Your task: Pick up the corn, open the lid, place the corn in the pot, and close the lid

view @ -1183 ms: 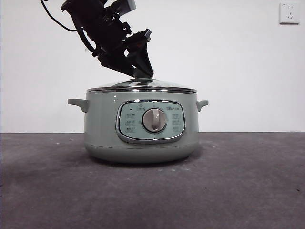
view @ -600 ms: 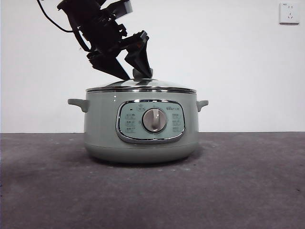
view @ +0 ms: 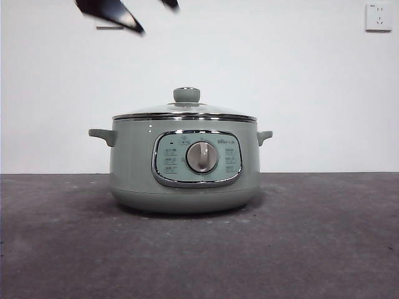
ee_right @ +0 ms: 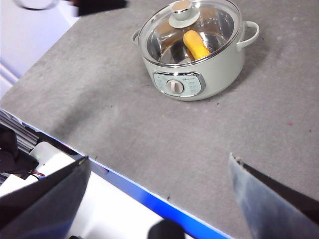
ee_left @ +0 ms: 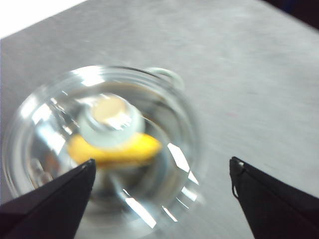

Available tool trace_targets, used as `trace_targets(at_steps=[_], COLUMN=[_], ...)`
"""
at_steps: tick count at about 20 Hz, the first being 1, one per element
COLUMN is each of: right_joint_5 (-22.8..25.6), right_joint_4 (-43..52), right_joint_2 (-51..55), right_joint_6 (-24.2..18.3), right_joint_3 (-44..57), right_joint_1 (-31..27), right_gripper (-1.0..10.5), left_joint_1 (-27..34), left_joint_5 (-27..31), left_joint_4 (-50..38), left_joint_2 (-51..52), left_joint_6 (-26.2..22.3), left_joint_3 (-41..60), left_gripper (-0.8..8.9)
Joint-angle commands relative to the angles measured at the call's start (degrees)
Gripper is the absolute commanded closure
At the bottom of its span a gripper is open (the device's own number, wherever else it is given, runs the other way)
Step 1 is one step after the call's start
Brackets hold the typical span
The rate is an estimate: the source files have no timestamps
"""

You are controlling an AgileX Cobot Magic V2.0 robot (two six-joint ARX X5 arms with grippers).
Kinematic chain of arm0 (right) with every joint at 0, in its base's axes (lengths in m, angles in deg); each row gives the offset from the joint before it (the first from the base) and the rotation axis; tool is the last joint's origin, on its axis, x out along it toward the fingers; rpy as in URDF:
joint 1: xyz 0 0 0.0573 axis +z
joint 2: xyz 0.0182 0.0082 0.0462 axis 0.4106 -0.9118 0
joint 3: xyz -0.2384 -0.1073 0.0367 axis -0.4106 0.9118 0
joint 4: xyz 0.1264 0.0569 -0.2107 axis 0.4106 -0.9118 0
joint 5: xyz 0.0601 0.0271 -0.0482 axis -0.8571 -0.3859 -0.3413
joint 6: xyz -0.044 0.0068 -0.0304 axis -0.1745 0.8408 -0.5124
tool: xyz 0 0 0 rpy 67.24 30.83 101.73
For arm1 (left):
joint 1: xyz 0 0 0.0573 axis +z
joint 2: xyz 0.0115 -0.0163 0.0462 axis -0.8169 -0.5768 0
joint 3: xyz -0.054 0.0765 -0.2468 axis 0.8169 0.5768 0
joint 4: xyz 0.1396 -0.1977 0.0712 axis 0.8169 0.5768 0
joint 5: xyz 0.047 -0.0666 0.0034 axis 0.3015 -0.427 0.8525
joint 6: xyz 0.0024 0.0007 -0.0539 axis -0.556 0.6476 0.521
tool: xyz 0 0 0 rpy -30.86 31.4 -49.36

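Observation:
The sage-green pot (view: 184,165) stands in the middle of the table with the glass lid (view: 184,112) seated on its rim. The lid's knob (view: 186,94) is free. Through the glass, the yellow corn (ee_left: 119,149) lies inside the pot (ee_right: 194,69), also seen as the corn (ee_right: 196,45) in the right wrist view. My left gripper (ee_left: 161,162) hangs open high above the lid (ee_left: 99,149), holding nothing; only its black tips (view: 112,12) show at the front view's top left. My right gripper (ee_right: 158,158) is open and empty, far back from the pot near the table's edge.
The dark grey table (view: 312,237) spreads around the pot. Its blue-trimmed edge (ee_right: 149,199) runs close to the right gripper. A white wall socket (view: 378,17) sits high on the back wall.
The left gripper opened off the lid's knob and rose up and to the left, almost out of the front view. The lid stays on the pot.

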Motion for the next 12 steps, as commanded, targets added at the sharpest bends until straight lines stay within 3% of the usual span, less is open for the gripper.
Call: trace_targets(at_steps=[1,7,12], right_joint_5=[-0.1,-0.2,-0.2], right_joint_4=[-1.5,-1.5,-1.5], right_joint_2=[0.1,0.1,0.1], right_joint_6=[-1.6,-2.0,-2.0], right_joint_3=[0.3,0.3,0.3], right_joint_1=[0.1,0.1,0.1], right_gripper=[4.8,4.8,4.8], left_joint_1=[-0.2,-0.2,-0.2], left_joint_5=[-1.7,-4.7,-5.6], left_joint_4=[6.4,20.9,26.8], left_joint_2=[5.7,17.5,21.1], left_joint_6=[0.9,2.1,2.1], left_joint_3=[0.2,0.2,0.2], left_gripper=[3.56,3.56,3.56])
